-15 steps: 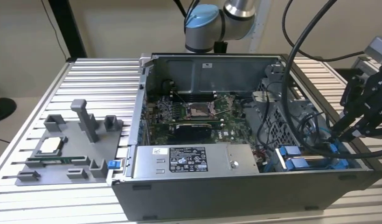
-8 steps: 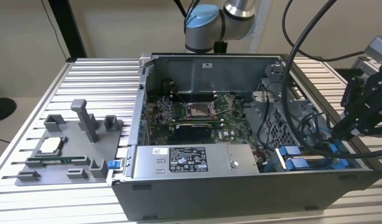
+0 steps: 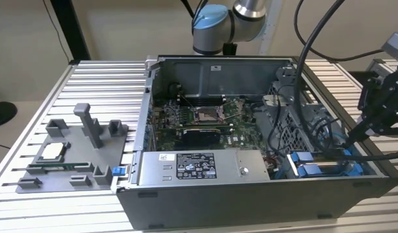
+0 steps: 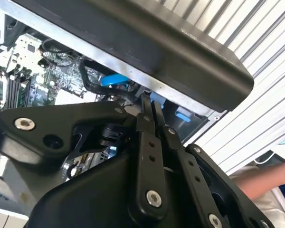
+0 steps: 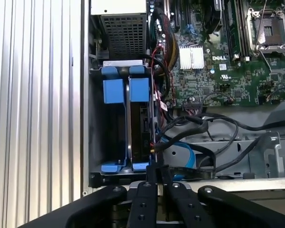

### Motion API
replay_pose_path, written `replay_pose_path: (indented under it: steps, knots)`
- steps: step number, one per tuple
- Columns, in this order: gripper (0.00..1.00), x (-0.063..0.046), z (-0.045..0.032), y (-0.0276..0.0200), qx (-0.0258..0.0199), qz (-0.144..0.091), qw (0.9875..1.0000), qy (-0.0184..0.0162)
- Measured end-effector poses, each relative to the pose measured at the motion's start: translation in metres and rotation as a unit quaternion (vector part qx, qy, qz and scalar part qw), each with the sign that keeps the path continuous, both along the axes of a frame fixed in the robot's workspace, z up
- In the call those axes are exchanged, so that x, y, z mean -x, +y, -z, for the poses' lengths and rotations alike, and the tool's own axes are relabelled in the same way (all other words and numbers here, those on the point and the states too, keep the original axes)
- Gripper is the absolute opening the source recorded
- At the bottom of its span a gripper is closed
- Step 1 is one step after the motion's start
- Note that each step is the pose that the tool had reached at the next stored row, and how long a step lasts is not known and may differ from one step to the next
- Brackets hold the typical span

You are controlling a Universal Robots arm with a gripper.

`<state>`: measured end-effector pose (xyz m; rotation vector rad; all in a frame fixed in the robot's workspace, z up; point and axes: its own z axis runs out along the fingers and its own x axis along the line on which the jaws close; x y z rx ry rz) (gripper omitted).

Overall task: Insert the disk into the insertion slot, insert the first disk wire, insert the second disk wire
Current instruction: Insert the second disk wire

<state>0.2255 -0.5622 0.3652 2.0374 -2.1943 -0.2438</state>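
**Open computer case [image 3: 250, 204] on the ribbed metal counter [image 3: 101, 82], interior facing upward.**

- The disk [image 5: 141, 128] is standing on edge inside the insertion slot [image 5: 92, 142]. It is occupying the compartment nearer the motherboard [image 5: 213, 71].
- Its blue carrier tab [image 5: 138, 89] is sitting level with the matching blue tab [image 5: 114, 90] of the neighbouring compartment.
- In the exterior view the bay is lying at the case's near corner on the exterior view's right. It is just beside the grey power supply [image 3: 195, 167] with the black-and-white label.
- The gripper [image 4: 150, 100] is hanging over the case's outer wall, at the end of the bay farther from the power supply. Its tip is pointing at the disk's near end.
- The fingers [image 4: 145, 128] are lying pressed together with no more than a hairline gap. Whether a wire is being pinched between them cannot be told.
- Black cables [image 5: 199, 123] are looping from the motherboard across the grey bracket beside the bay. A blue cable [image 5: 180, 159] is curving just beside the disk's end, near the fingertips. Whether any cable is seated in the disk cannot be told.
- A grey fixture tray [image 3: 62, 155] is resting on the counter at the exterior view's left, close beside the case.
- Part of a person's arm [image 4: 256, 183] is showing beyond the counter's edge in the second wrist view.
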Motion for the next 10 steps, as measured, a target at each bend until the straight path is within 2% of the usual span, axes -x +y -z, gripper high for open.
replay_pose_path:
  steps: [6,8,10]
  knots:
    - [0.0,0.006,-0.026,-0.0011,-0.0001,0.0,1.0,0.0]
    - [0.0,0.009,-0.0298,-0.0012,0.0,0.0,1.0,0.0]
    - [0.0,0.008,-0.0298,-0.0014,-0.0002,0.0,1.0,0.0]
